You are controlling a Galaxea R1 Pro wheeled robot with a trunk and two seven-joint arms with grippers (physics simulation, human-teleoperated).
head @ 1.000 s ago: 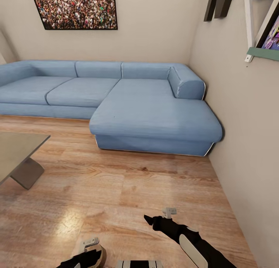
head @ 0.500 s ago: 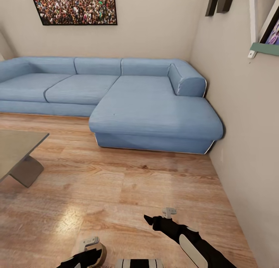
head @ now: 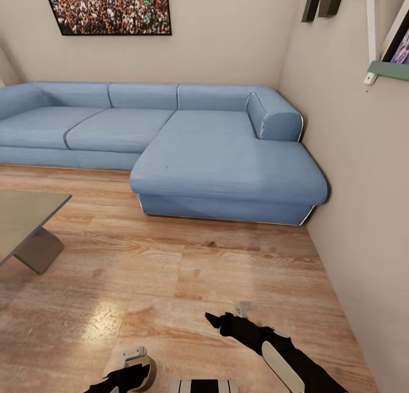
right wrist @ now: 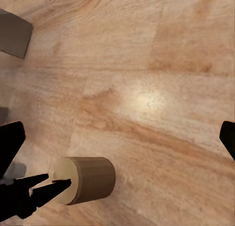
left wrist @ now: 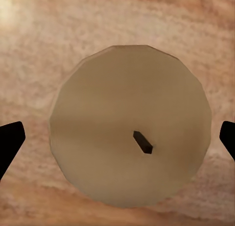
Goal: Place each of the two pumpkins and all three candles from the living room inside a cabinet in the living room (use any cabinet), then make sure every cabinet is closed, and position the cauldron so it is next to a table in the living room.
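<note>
A tan candle (left wrist: 129, 125) with a dark wick hangs upright just above the wooden floor, between the fingers of my left gripper (head: 129, 376), which is wide open. Its rim (head: 146, 372) peeks out at the head view's bottom edge. In the right wrist view the candle (right wrist: 88, 179) appears with the left gripper's black fingers (right wrist: 44, 187) across its top. My right gripper (head: 215, 321) hovers open over bare floor to the right of the candle. A corner of the grey coffee table (head: 23, 216) is at the left. The pumpkins, the cabinet and the cauldron are out of view.
A blue L-shaped sofa (head: 221, 165) fills the far side, its chaise reaching toward me against the right wall (head: 363, 211). A green shelf (head: 389, 69) juts from that wall up high. Wooden floor (head: 187, 268) stretches between me and the sofa.
The view crept slightly forward toward the sofa a second ago, then held still. My right gripper has edged a little to the left. The candle stays in the left gripper.
</note>
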